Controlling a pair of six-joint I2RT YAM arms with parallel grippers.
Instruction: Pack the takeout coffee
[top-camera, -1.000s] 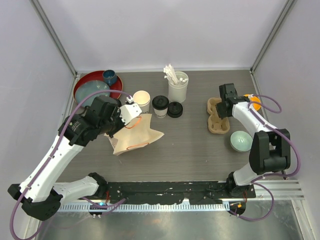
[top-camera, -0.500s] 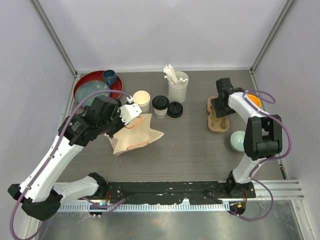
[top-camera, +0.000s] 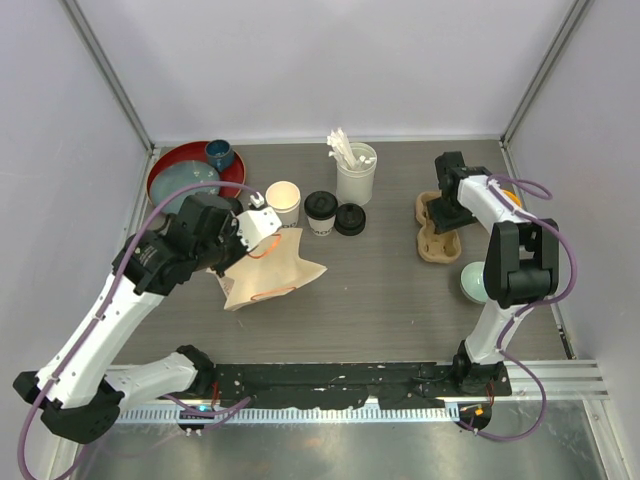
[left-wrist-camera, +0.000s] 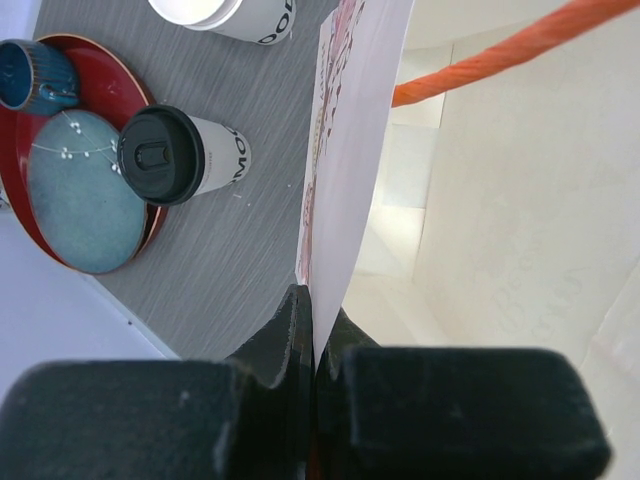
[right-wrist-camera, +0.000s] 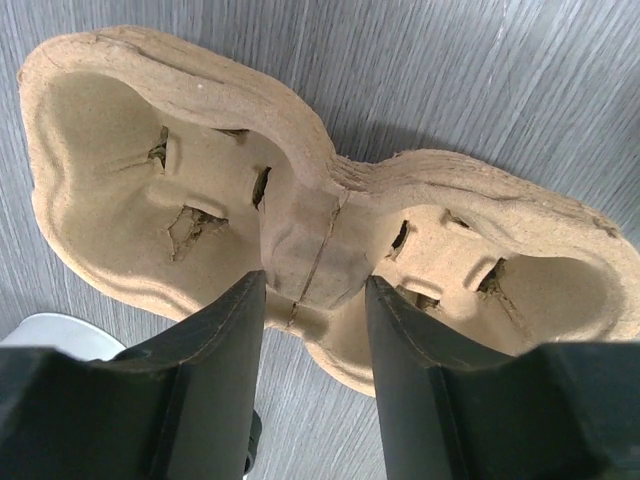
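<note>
**Right gripper closes over the cup carrier while the coffee waits across the worktop**

The right gripper (right-wrist-camera: 315, 298), almost closed a second ago, now stands partly open and is closing. Its jaws are parted astride the narrow bridge of the pulp carrier (right-wrist-camera: 120, 170), though whether they touch the pulp cannot be told. The right arm (top-camera: 505, 255) has folded in closer above the carrier, at the 3 o'clock side of the worktop (top-camera: 380, 300). This looks like the opening of a grasp on the carrier, probably to bring it toward the drinks. The left gripper (left-wrist-camera: 312, 335) stays clenched on the edge of the paper bag (top-camera: 270, 272). The takeout coffee is untouched: the open cup (top-camera: 283, 200), the lidded cup (top-camera: 320, 212) and the loose black lid (top-camera: 350, 219) stand in a row, well apart from the right gripper at its 9 o'clock. The open cup sits just beside the left gripper, at its 2 o'clock, and no cup is packed yet
</note>
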